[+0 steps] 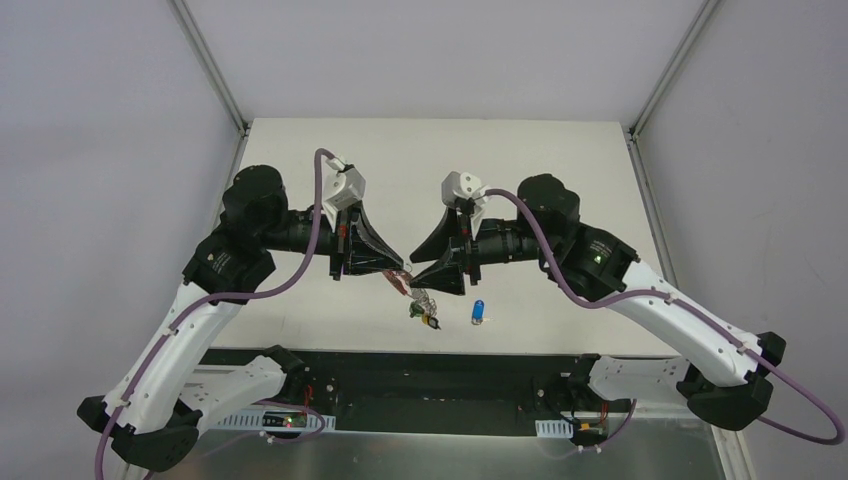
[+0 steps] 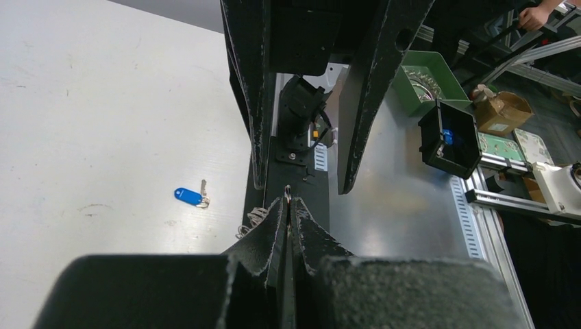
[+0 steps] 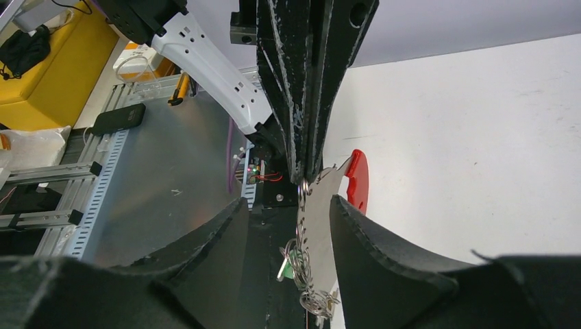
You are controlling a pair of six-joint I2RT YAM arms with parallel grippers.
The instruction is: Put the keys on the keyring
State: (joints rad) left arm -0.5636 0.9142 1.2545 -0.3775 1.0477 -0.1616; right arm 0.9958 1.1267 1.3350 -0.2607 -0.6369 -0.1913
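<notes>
My left gripper (image 1: 398, 266) is shut on the top of the keyring (image 1: 403, 284) and holds it above the table's near edge. In the right wrist view the keyring's red clip (image 3: 357, 179), grey flat piece (image 3: 318, 219) and chain of silver rings (image 3: 305, 274) hang from the left fingers (image 3: 308, 103). Small keys (image 1: 428, 318) dangle at the chain's end. My right gripper (image 3: 288, 202) is open, its jaws on either side of the grey piece and chain without touching them. The blue key (image 1: 479, 312) lies loose on the table; it also shows in the left wrist view (image 2: 188, 196).
The table's near edge and a black base rail (image 1: 420, 365) lie just under the hanging keyring. Off the table, the left wrist view shows a green bin (image 2: 425, 79) and a black box (image 2: 452, 137).
</notes>
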